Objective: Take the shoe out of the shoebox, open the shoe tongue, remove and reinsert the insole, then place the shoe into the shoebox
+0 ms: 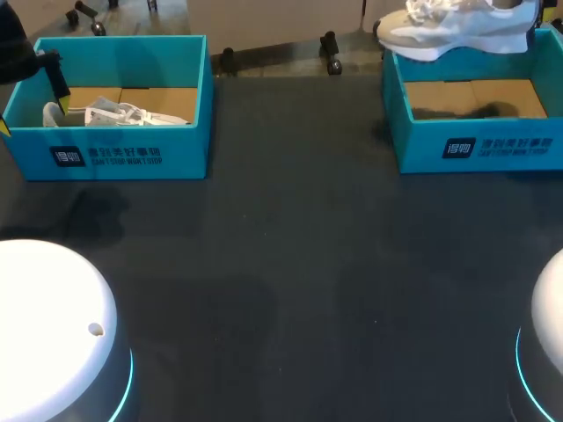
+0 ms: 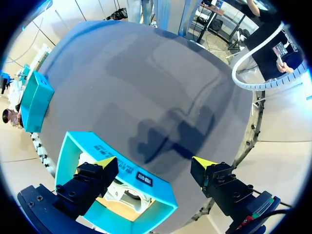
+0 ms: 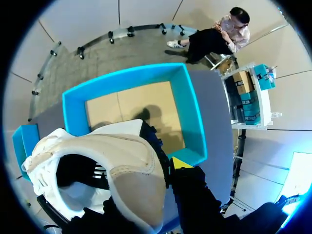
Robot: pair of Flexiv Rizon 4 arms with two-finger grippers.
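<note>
Right end effector [image 3: 165, 168] holds the white shoe [image 1: 457, 33] above the right shoebox [image 1: 413, 141]

Dark grey surface [image 1: 299, 264]. At its left and right, the left box [image 1: 132, 158] and right box [image 1: 422, 149] are turquoise with dark blue labels printed white, brown inside. The left shoe [image 1: 123, 114] is white; the right shoe [image 1: 457, 31] is white with cream panels. Fingers [image 2: 87, 180] black, tips yellow

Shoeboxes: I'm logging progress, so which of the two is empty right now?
The right shoebox: only bare cardboard floor shows, and a shoe hangs above it in the right hand. The left shoebox has a white sneaker inside.
</note>
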